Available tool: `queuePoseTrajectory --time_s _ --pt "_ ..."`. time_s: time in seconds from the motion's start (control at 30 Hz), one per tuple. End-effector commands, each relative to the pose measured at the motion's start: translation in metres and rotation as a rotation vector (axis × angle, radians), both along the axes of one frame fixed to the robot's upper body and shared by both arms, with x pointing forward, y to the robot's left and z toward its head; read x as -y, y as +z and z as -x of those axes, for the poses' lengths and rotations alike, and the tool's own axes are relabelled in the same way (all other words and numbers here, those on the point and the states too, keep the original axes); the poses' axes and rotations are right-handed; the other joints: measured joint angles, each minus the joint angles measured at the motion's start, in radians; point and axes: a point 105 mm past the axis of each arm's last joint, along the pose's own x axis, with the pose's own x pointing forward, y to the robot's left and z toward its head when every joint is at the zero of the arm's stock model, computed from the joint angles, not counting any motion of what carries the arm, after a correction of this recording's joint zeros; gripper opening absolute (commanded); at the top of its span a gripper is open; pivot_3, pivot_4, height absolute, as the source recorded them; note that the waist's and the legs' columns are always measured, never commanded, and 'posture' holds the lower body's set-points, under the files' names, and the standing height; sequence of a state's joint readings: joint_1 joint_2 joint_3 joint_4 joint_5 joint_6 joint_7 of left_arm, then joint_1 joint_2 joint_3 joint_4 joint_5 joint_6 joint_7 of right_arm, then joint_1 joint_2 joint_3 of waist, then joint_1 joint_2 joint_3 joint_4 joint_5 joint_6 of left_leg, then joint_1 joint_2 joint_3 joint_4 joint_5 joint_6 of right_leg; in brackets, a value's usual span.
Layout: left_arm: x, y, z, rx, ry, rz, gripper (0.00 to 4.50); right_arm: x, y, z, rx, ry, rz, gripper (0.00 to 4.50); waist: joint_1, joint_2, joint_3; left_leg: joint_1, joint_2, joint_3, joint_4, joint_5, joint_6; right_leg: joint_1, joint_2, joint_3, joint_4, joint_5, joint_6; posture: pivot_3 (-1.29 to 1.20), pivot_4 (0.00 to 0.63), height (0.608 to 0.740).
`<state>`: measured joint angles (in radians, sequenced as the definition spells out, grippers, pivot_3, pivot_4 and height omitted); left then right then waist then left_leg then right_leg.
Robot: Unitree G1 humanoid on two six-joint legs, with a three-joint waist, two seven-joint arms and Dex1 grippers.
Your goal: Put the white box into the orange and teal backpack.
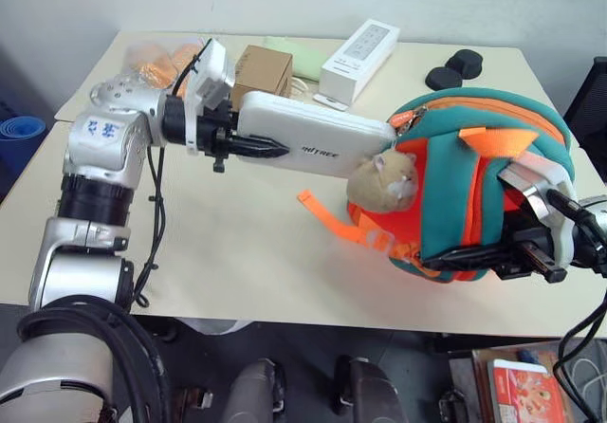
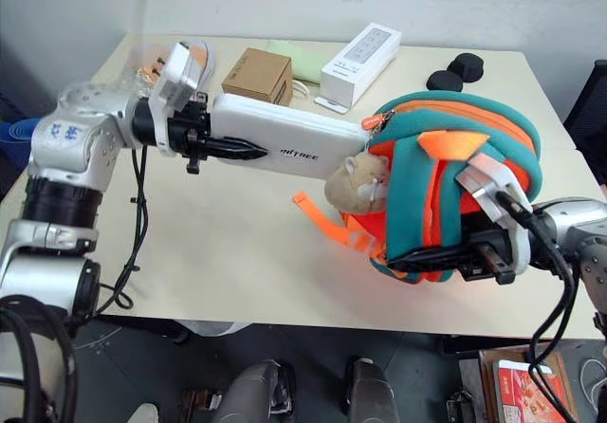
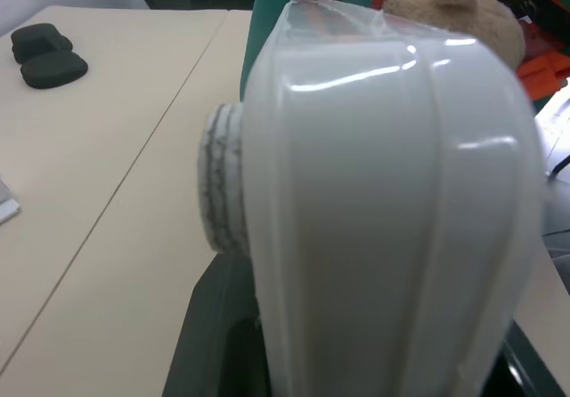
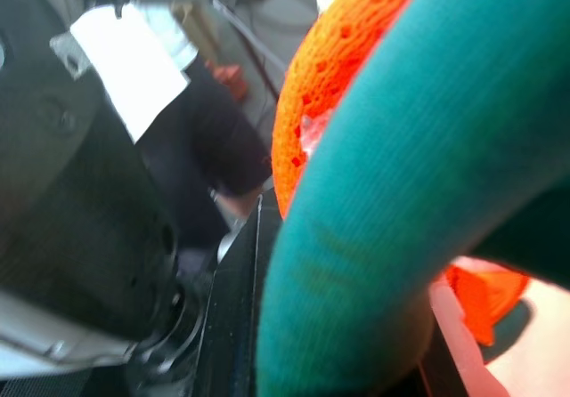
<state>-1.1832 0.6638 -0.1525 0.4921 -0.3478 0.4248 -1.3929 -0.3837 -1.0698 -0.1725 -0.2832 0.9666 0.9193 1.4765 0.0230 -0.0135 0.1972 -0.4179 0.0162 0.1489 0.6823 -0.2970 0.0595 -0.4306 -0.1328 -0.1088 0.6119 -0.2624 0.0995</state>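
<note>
Left gripper [image 1: 270,147] pinches the white box [image 1: 318,135], held level above the desk [image 1: 237,243], its far end at the orange and teal backpack [image 1: 474,191] opening. Right gripper [image 1: 512,257] is clamped on the backpack's lower edge.

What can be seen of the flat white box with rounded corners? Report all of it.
The flat white box with rounded corners looks like smooth, glossy hard plastic, with small dark lettering on its top. It lies roughly level above the beige table, clamped at one end by the left gripper. Its other end reaches the mouth of the orange and teal backpack, just above the tan plush toy. The right gripper holds the backpack.
</note>
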Motion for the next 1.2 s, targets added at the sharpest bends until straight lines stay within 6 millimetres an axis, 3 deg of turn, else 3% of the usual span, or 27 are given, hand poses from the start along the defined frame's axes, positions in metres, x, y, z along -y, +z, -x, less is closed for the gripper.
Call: queuePoseTrajectory --time_s 0.03,0.33,0.67,0.87,1.03,1.17,1.2 --pt "0.001 0.019 0.003 0.049 -0.045 -0.009 1.22 -0.001 0.007 0.01 0.036 0.069 0.029 0.0 0.0 0.0 0.0 -0.001 0.0 0.0 0.0 0.0 0.001 0.0 0.0 0.0 0.0 0.0 0.0 0.0 0.15 0.74" --pt "0.054 0.011 0.025 0.069 -0.249 -0.002 1.22 -0.01 -0.002 0.001 0.073 0.074 0.04 0.0 0.003 0.0 0.0 -0.004 -0.001 -0.001 0.002 0.0 0.002 0.0 0.001 -0.002 0.001 0.001 0.002 0.0 0.15 0.74" --pt "0.086 0.031 0.014 0.14 -0.269 0.04 1.22 -0.02 -0.006 -0.002 0.081 0.093 0.036 0.0 0.001 0.0 0.0 -0.004 -0.002 -0.002 0.004 0.0 0.003 0.0 0.0 -0.002 -0.001 0.002 0.003 0.0 0.15 0.74" --pt "0.109 -0.022 0.016 0.065 -0.321 -0.019 1.22 -0.024 0.0 0.0 0.101 0.103 0.027 0.0 -0.005 0.0 0.0 -0.004 -0.001 -0.002 0.004 0.0 0.003 0.0 0.0 -0.002 0.002 0.002 0.003 0.0 0.15 0.74" --pt "0.15 -0.064 0.019 0.031 -0.333 -0.026 1.22 -0.028 0.001 0.001 0.118 0.098 0.015 0.0 -0.001 0.0 0.0 -0.004 -0.001 -0.002 0.004 0.001 0.003 0.0 0.0 -0.002 0.0 0.002 0.003 0.0 0.15 0.74" --pt "0.184 -0.071 0.016 0.012 -0.298 0.016 1.22 -0.032 0.0 -0.005 0.132 0.058 0.005 0.0 0.006 0.0 0.0 -0.004 -0.001 -0.003 0.007 0.0 0.004 0.002 -0.002 -0.003 -0.001 0.002 0.003 0.0 0.15 0.74" --pt "0.188 -0.07 0.014 0.01 -0.282 0.021 1.57 -0.032 0.0 -0.007 0.137 0.037 -0.003 0.0 0.004 0.0 0.0 -0.004 -0.001 -0.004 0.008 -0.001 0.005 0.002 -0.003 -0.003 -0.001 0.002 0.003 0.0 0.15 0.74"
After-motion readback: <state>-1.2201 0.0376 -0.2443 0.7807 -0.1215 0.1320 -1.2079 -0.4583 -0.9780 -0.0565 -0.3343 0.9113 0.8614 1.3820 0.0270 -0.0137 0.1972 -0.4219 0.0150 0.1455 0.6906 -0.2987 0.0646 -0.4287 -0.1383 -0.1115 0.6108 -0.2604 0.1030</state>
